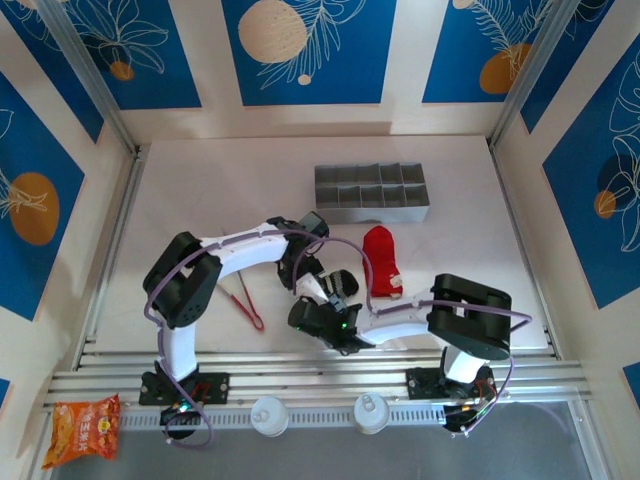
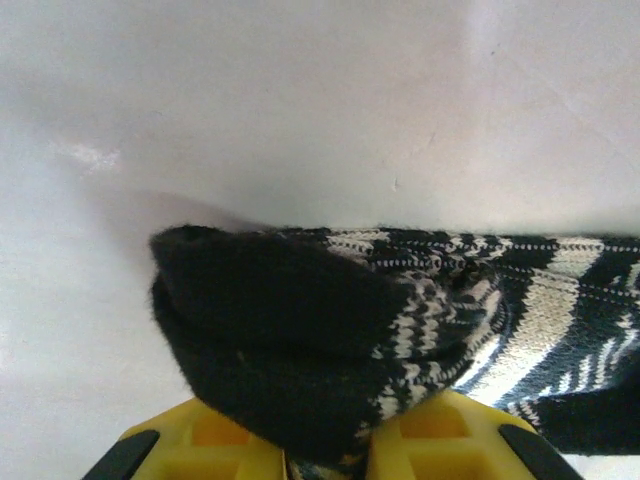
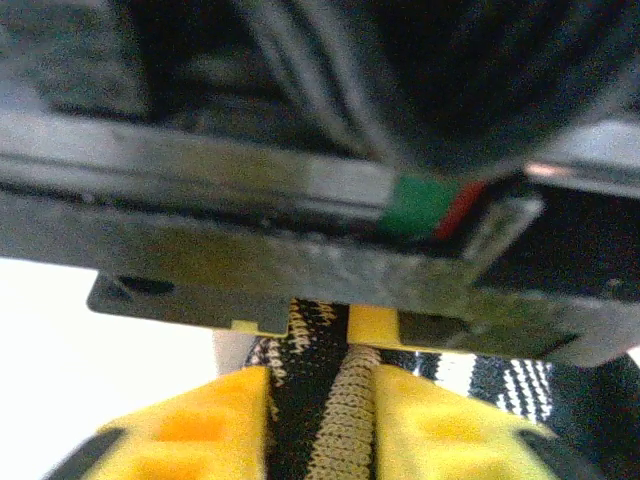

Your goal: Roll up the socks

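Two socks are showing: one black striped sock (image 2: 300,340) between the fingers of both grippers and one red sock (image 1: 380,262) lying on the bench. One pair of red-handled tongs (image 1: 248,300) is lying there too, and one grey divided organizer (image 1: 372,193) is standing at the back, its cells running in two rows. Two arms are reaching in, so two tools are showing: the left tool (image 2: 325,455) and the right tool (image 3: 320,420). Two white round caps (image 1: 268,415) and one orange snack bag (image 1: 85,425) are sitting along the near rail.

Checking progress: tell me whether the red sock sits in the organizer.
No, the red sock lies on the table, outside the organizer.
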Robot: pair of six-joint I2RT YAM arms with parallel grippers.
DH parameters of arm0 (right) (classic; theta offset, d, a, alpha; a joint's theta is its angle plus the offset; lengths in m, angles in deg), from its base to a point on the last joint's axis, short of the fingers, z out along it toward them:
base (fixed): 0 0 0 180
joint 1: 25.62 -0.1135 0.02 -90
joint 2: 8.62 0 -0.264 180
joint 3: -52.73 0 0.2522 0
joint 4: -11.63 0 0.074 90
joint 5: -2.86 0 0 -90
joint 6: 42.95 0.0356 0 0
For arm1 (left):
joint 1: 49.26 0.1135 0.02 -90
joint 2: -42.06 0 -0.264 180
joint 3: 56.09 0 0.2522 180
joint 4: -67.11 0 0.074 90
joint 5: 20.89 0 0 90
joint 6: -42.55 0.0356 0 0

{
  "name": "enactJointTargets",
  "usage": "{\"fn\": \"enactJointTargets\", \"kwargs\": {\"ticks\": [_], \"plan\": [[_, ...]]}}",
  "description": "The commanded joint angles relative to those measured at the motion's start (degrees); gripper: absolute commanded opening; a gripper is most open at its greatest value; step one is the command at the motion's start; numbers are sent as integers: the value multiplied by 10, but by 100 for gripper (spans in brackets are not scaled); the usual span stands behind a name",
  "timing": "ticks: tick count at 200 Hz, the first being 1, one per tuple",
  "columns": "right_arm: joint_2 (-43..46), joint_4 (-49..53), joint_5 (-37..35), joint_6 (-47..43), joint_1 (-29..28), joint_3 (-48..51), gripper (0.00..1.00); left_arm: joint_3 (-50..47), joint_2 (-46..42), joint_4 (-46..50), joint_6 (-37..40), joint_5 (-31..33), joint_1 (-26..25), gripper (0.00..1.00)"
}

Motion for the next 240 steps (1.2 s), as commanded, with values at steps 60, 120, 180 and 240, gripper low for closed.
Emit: {"fn": "enactJointTargets", "kwargs": {"ticks": [60, 120, 180, 240], "plan": [[-77, 138, 202, 236, 2, 64, 0, -46, -39, 60, -7, 48, -1, 66], [-96, -53, 322, 279, 14, 159, 0, -43, -97, -34, 0, 54, 44, 91], [-78, -137, 372, 339, 31, 233, 0, -96, -138, -121, 52, 39, 67, 89], [-101, -183, 403, 397, 66, 271, 0, -146, -196, -98, 97, 53, 68, 68]]}}
